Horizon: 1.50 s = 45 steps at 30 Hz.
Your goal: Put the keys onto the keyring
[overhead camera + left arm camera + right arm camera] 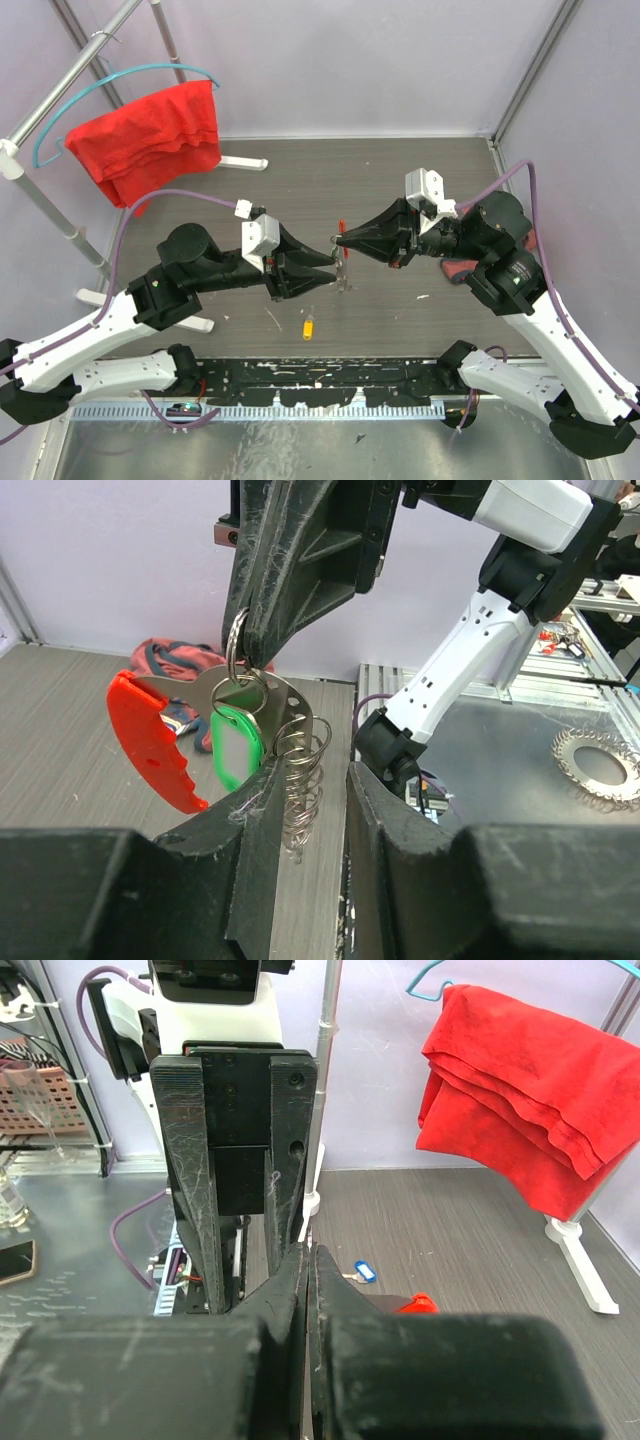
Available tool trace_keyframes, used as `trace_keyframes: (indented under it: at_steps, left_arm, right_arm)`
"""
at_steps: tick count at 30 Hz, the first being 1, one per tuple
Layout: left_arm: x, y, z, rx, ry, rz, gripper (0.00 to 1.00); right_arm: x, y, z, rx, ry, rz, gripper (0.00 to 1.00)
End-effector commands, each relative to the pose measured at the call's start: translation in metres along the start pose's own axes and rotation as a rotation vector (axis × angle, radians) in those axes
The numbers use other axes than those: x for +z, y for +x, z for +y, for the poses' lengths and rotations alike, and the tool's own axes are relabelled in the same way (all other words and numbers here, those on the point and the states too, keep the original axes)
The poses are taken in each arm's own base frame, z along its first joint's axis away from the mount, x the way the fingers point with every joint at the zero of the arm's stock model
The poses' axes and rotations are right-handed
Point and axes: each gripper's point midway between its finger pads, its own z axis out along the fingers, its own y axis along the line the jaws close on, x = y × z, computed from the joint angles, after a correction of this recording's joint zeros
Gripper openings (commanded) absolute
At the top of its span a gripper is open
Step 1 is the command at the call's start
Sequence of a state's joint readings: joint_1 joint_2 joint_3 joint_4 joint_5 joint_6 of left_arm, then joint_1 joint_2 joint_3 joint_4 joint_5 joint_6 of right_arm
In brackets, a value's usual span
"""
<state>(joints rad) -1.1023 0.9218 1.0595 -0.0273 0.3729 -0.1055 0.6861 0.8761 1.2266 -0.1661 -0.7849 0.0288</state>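
My right gripper [340, 240] [308, 1260] is shut on the top of the keyring [240, 695] and holds it in the air over the table's middle. The keyring's red plastic bar [150, 745] sticks out to the back. A green-tagged key [237, 745] hangs on it, and its wavy metal loop [300, 790] dangles down. My left gripper [325, 278] [310, 820] is open around the loop's lower end, with the loop close against the left finger [255, 850]. A yellow-tagged key [308, 326] lies on the table near the front. A blue-tagged key [363, 1272] lies on the table to the left of the right gripper.
A large red cloth [150, 140] hangs on a teal hanger from a metal rack at the back left, whose white foot [245, 162] rests on the table. A reddish bundle [455, 270] lies under the right arm. A toothed metal disc [600, 765] sits beyond the table edge.
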Motion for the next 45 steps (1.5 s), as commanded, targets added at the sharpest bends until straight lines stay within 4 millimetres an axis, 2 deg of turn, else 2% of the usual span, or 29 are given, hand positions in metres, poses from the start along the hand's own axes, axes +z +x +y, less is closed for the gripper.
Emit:
trace_keyframes:
  at_steps: [1,12,18,30,34,42,45]
  left_arm:
    - [0.002,-0.004,0.003,0.011,-0.015,-0.027,0.38]
    - [0.002,0.0,0.009,0.015,-0.046,-0.02,0.39]
    - [0.003,-0.002,0.01,0.017,-0.05,-0.028,0.43]
    - [0.002,-0.011,0.0,-0.001,-0.005,-0.058,0.43]
    - [0.005,-0.005,0.003,-0.009,-0.01,-0.049,0.4]
    - [0.005,-0.007,0.004,-0.008,-0.019,-0.056,0.26]
    - [0.005,-0.007,0.004,-0.012,-0.019,-0.057,0.26]
  right_arm:
    - [-0.003,-0.024,0.009,-0.071,-0.026,-0.067,0.01]
    - [-0.002,-0.024,0.012,-0.072,-0.049,-0.068,0.01]
    - [-0.001,-0.018,0.01,-0.061,-0.048,-0.057,0.01]
    - [0.001,-0.01,-0.001,-0.053,0.003,-0.036,0.01]
    - [0.001,-0.009,-0.002,-0.052,0.002,-0.034,0.01]
    - [0.0,-0.006,-0.003,-0.05,0.01,-0.023,0.01]
    - [0.001,-0.005,-0.003,-0.047,0.011,-0.02,0.01]
